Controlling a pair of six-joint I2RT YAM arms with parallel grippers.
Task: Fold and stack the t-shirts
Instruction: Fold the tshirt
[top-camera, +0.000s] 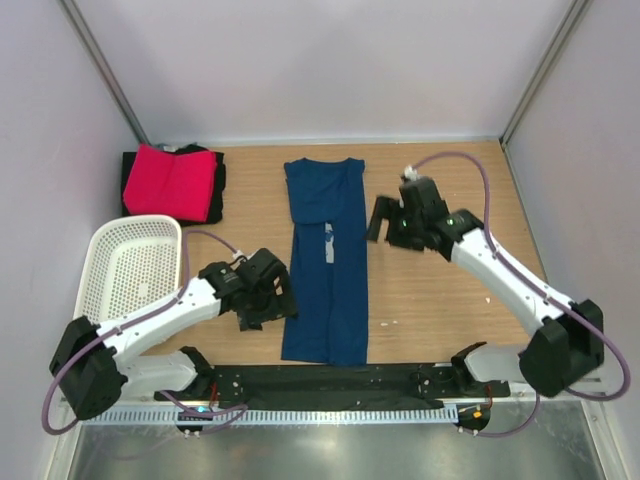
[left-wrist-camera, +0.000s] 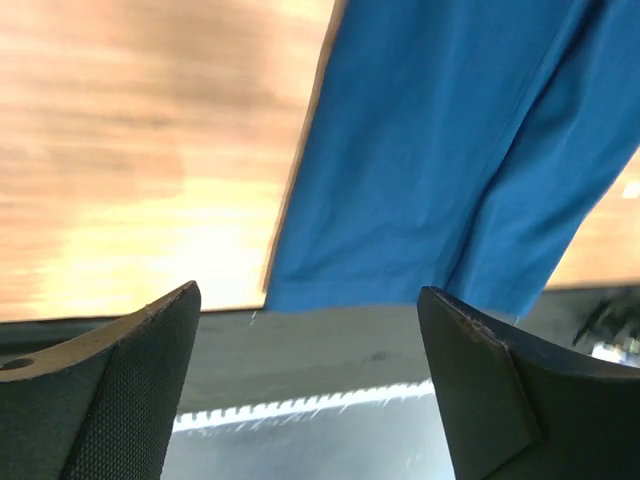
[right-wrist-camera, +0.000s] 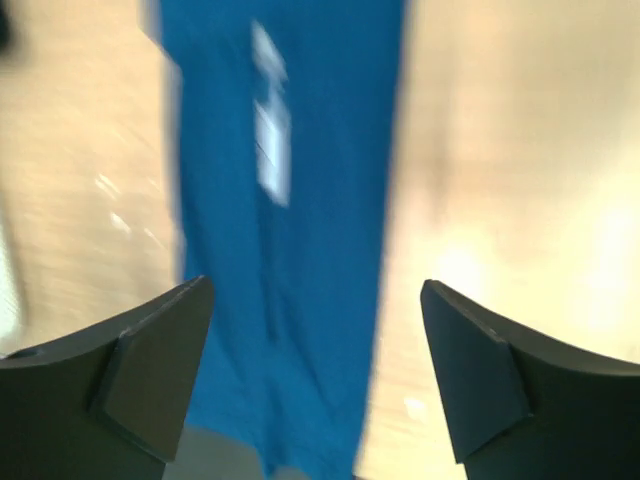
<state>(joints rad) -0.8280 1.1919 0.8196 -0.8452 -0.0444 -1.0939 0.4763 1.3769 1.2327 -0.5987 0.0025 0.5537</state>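
The navy blue t-shirt (top-camera: 326, 260) lies folded into a long narrow strip down the middle of the table, a sliver of white print showing at its centre. It also shows in the left wrist view (left-wrist-camera: 440, 150) and the right wrist view (right-wrist-camera: 285, 250). The pink-red t-shirt (top-camera: 168, 181) lies folded on the black t-shirt (top-camera: 215, 185) at the back left. My left gripper (top-camera: 268, 305) is open and empty beside the strip's lower left edge. My right gripper (top-camera: 383, 222) is open and empty just right of the strip's upper part.
A white perforated basket (top-camera: 128, 268) stands at the left, next to the left arm. The table's near edge has a dark strip and a metal rail (top-camera: 330, 385). Grey walls close the back and sides.
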